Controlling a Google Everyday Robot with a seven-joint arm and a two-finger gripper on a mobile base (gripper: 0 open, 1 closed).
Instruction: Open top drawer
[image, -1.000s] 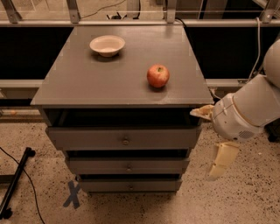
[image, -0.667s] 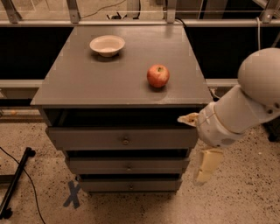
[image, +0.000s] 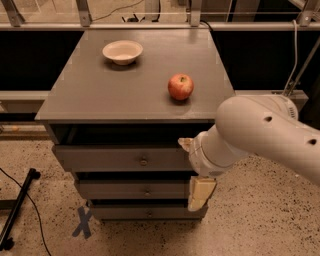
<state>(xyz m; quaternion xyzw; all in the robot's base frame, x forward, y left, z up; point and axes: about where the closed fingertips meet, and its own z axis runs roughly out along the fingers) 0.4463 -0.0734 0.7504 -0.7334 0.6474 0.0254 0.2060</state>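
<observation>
1. The gripper (image: 193, 168) is hanging in front of the right end of the grey cabinet, carried by the white arm (image: 265, 132) that is reaching in from the right.
2. Its two beige fingers (image: 200, 194) are standing spread well apart, one above the other, and are pinching nothing.
3. The upper finger (image: 186, 143) is pointing left at the level of the top drawer's upper edge. The lower one is hanging down in front of the right end of the middle drawer (image: 135, 190).
4. The top drawer (image: 115, 159) is lying to the left of the fingers, with its right end running behind the gripper's wrist, between the two fingers in height. Whether either finger is touching the drawer front cannot be told.
5. A dark gap is showing above the drawer front, left of the upper finger, under the edge of the cabinet top (image: 100, 95).
6. The drawer's small round knob (image: 144, 161) is sitting to the left of both fingers, at a height between them and clearly apart from them.
7. The lowest drawer (image: 145, 212) is lying below and to the left of the lower finger.
8. A red apple (image: 180, 86) is resting on the cabinet top above the upper finger, and a pale bowl (image: 122, 51) is sitting well up and to the left of it.
9. On the speckled floor, a blue X mark (image: 82, 222) is lying down and to the left of the lower finger. A black stand foot (image: 17, 212) is lying farther left.
</observation>
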